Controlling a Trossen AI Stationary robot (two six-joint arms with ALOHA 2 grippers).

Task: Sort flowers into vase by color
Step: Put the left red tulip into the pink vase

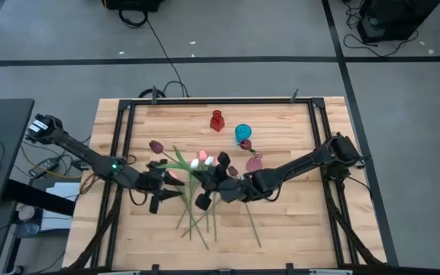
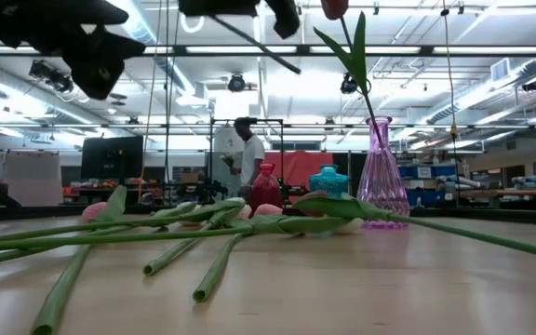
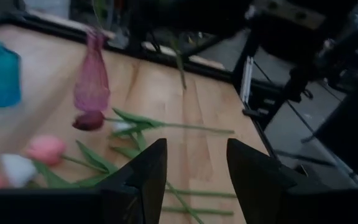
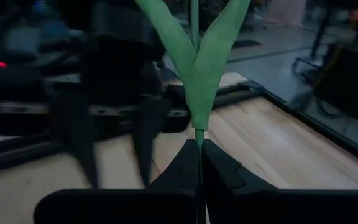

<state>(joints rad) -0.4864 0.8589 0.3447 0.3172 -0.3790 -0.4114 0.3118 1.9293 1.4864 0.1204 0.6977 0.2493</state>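
Several tulips (image 1: pixel 193 172) with long green stems lie in a loose heap on the wooden table (image 1: pixel 296 221); white, pink and maroon heads show. One maroon tulip (image 2: pixel 354 56) stands with its stem in the pink vase (image 2: pixel 381 172). My right gripper (image 4: pixel 199 152) is shut on another tulip's stem above the heap (image 1: pixel 211 182); that tulip's head is maroon. My left gripper (image 3: pixel 194 168) hangs open left of the heap (image 1: pixel 163 187), with nothing between its fingers. My right gripper pinches the thin green stem (image 4: pixel 198 135) between its two fingertips, just below the spot where two leaves (image 4: pixel 197 56) fork off. The stem runs on past the fingertips, away from the gripper. The tulip is lifted clear of the table.
A red vase (image 1: pixel 217 121) and a teal vase (image 1: pixel 243 134) stand near the table's far edge, with the pink vase (image 1: pixel 253 161) a little nearer. Black frame rails (image 1: pixel 121 153) run along the table's left and right sides. In the room behind stands a person (image 2: pixel 247 154).
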